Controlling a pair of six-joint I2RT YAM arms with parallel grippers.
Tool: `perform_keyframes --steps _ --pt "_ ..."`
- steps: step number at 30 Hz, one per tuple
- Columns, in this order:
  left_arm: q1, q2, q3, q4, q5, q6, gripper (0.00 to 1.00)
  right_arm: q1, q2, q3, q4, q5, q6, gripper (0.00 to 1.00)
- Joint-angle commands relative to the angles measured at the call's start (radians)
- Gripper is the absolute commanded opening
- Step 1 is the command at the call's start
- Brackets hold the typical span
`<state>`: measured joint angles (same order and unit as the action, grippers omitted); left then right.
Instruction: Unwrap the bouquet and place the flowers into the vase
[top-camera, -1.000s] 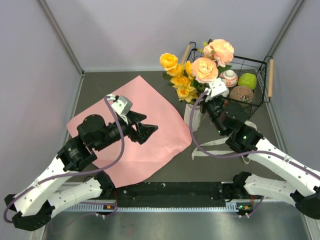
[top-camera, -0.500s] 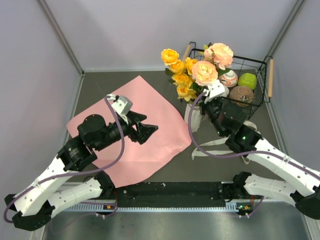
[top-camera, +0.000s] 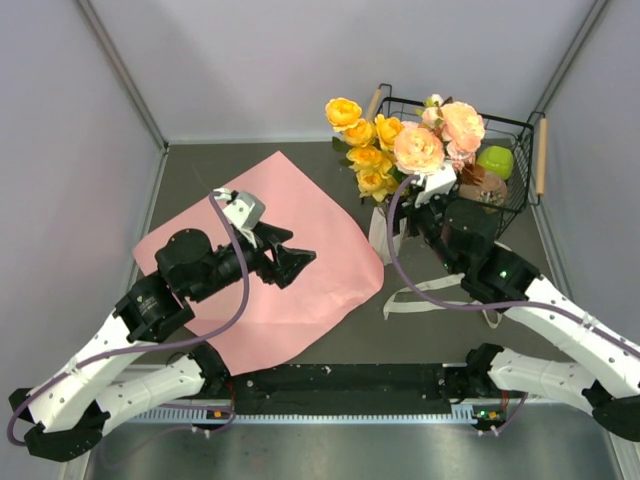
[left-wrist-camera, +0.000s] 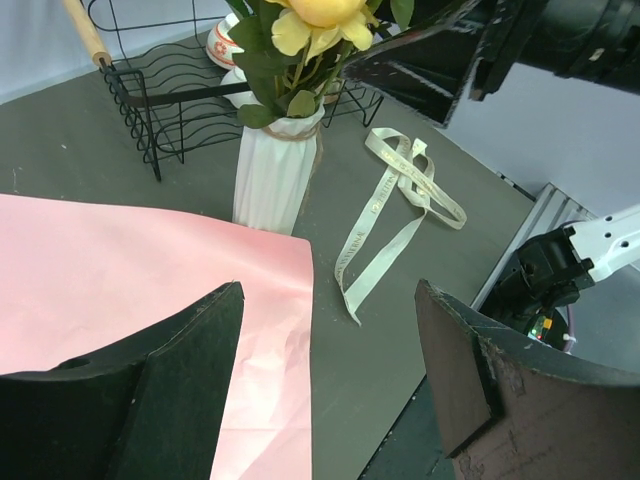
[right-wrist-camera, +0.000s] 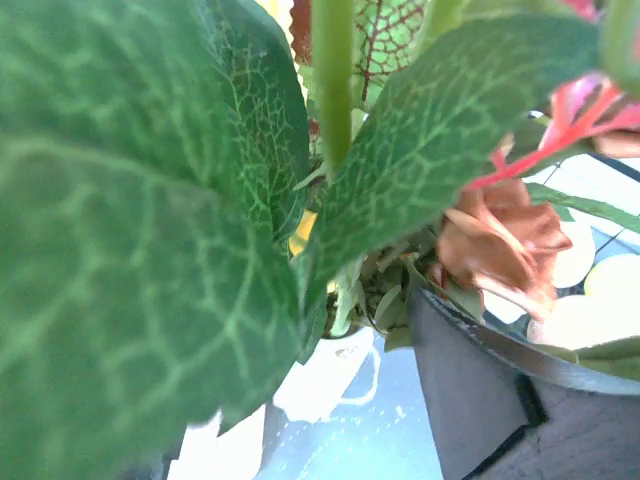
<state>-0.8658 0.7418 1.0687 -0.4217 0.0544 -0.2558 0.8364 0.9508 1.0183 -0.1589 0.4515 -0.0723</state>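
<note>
- Pink paper (top-camera: 300, 195) lies flat on the left of the table, its near part hidden under the left arm.
- Left gripper (top-camera: 297, 254) hovers over the paper, its fingers spread wide and holding nothing.
- Vase (top-camera: 383, 236) stands upright just beside the paper's right edge. From above, the blooms cover its neck. The left wrist view shows its ribbed white body but cuts off most of the flower heads.
- Flowers (top-camera: 415, 150) stand in the vase, yellow to the left and peach to the right, leaning over the basket.
- Right gripper (right-wrist-camera: 328, 310) sits among the stems, and the blooms hide its fingers from above. In its own view blurred leaves cover one finger. The other finger (right-wrist-camera: 480, 400) stands well aside, clear of the stem, so the jaws are apart with nothing clamped.
- Ribbon (top-camera: 430, 290) lies loose right of the vase, partly under the right arm.
- Basket (top-camera: 510, 127) of black wire sits in the back right corner, its contents mostly hidden.
- Table (top-camera: 200, 170) is dark grey and matte, and pale walls (top-camera: 300, 60) close it in.
</note>
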Motion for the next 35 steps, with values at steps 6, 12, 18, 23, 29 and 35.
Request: perform_keyframes --steps 6,12,18,23,29,35 --pt "0.001 -0.007 0.017 0.018 -0.013 0.004 0.75 -0.007 -0.107 0.158 -0.329 -0.100 0.184 0.98" --pt "0.001 -0.010 0.017 0.015 -0.014 0.000 0.75 -0.007 -0.155 0.184 -0.471 -0.140 0.255 0.99" --pt "0.001 -0.016 0.025 0.006 -0.025 -0.019 0.75 -0.008 -0.190 0.180 -0.559 -0.165 0.301 0.99" --pt "0.001 -0.041 0.027 -0.006 -0.080 -0.043 0.75 -0.007 -0.236 0.164 -0.625 -0.125 0.365 0.99" --pt "0.001 -0.048 0.056 -0.032 -0.139 -0.092 0.76 -0.007 -0.319 0.163 -0.743 -0.011 0.453 0.99" --pt "0.001 -0.022 0.155 -0.023 -0.157 -0.100 0.77 -0.007 -0.452 0.230 -0.732 0.044 0.411 0.99"
